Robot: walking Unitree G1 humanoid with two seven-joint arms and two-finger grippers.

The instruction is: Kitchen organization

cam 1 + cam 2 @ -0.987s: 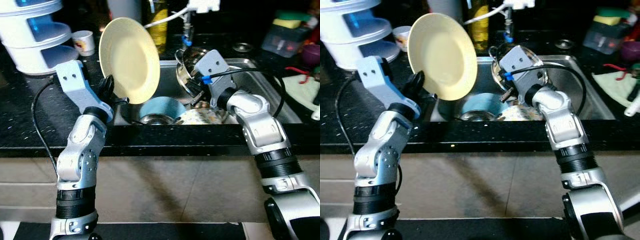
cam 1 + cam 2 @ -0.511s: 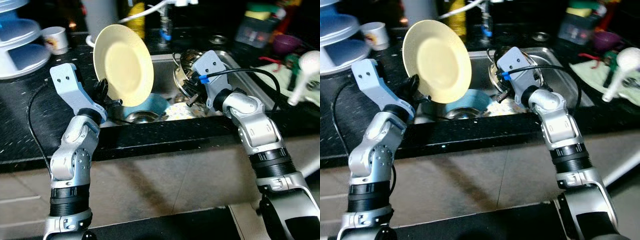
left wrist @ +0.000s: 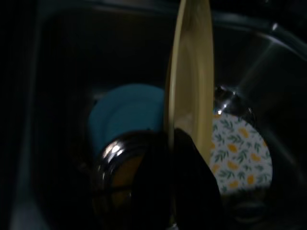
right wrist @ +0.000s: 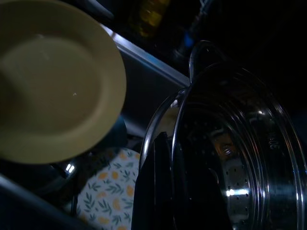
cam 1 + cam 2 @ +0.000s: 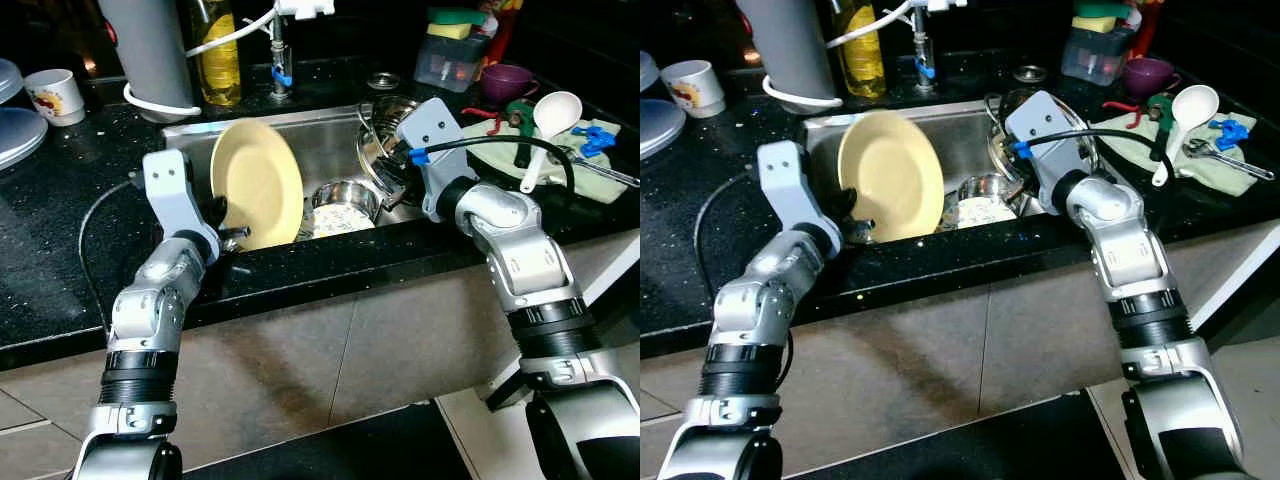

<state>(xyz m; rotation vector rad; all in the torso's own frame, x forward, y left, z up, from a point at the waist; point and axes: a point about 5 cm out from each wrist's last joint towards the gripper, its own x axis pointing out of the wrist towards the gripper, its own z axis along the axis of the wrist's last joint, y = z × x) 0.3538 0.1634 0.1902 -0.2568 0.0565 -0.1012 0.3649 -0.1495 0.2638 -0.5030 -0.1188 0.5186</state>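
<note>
Steel sink point(image 5: 330, 135), left pincer point(image 5: 222, 212) clamping upright yellow plate point(image 5: 257, 183), right pincer point(image 4: 165, 191) clamping tilted steel strainer pot point(image 4: 240, 158)

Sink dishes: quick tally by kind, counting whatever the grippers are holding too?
Plates: 3 (yellow plate in left gripper, patterned plate, blue plate)
Steel bowls: 2 (bowls)
Steel pots: 1 (perforated pot in right gripper)
Total: 6
</note>
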